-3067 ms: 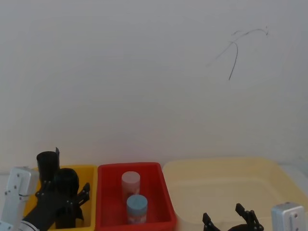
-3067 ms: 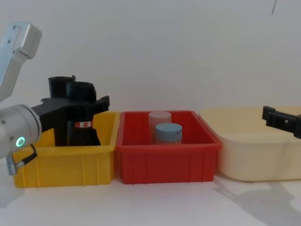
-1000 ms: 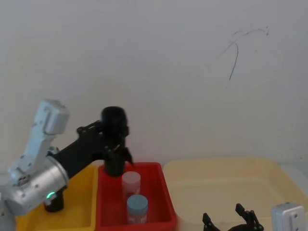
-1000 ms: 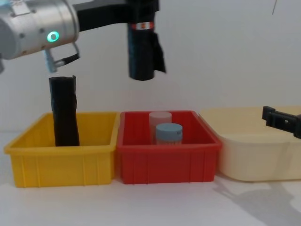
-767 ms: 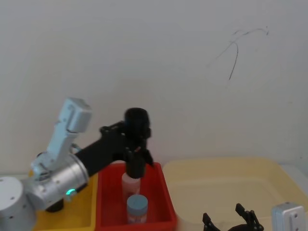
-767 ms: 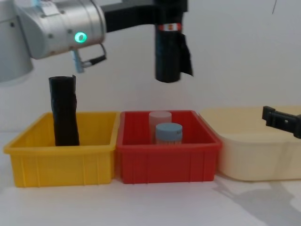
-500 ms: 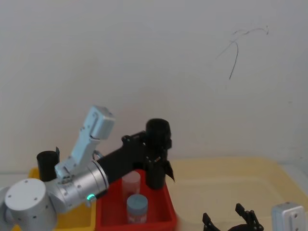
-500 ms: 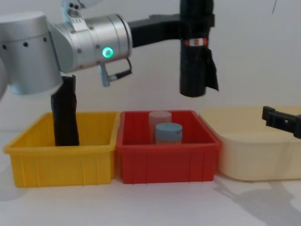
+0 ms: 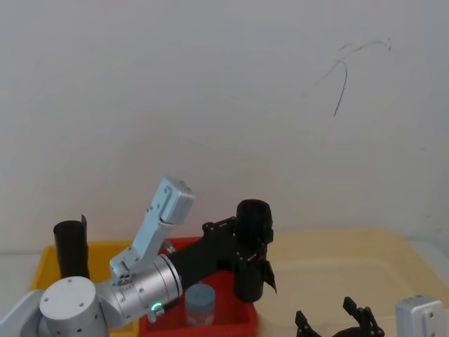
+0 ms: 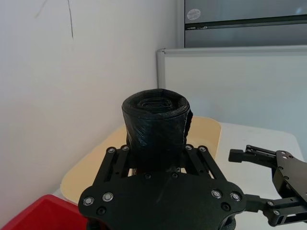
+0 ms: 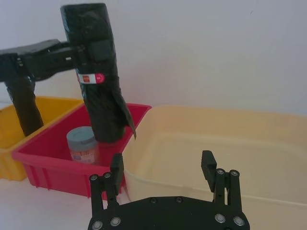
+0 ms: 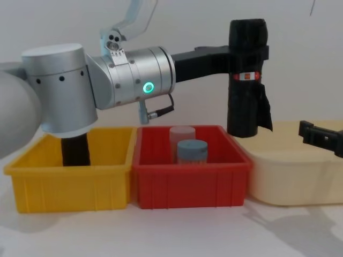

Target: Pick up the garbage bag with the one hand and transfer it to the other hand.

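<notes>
Left claw (image 12: 247, 54) pinching bag (image 12: 245, 101) just above its label; roll hangs upright over right end of red bin (image 12: 190, 179), beside cream tub (image 12: 292, 176). Right claw (image 11: 162, 165) spread wide, low over tub, well apart from bag. My worries:
- Loose flap (image 12: 265, 114) (trailing off lower half) snagging a finger.
- Right claw closing on left claw instead of bare roll.
- Early release dropping bag into bin.

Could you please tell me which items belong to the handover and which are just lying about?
Job: garbage bag, left tool gripping it, open right tool.
Lying about: slim black roll, yellow bin, red bin, blue-lidded jar, pale jar, cream tub.
</notes>
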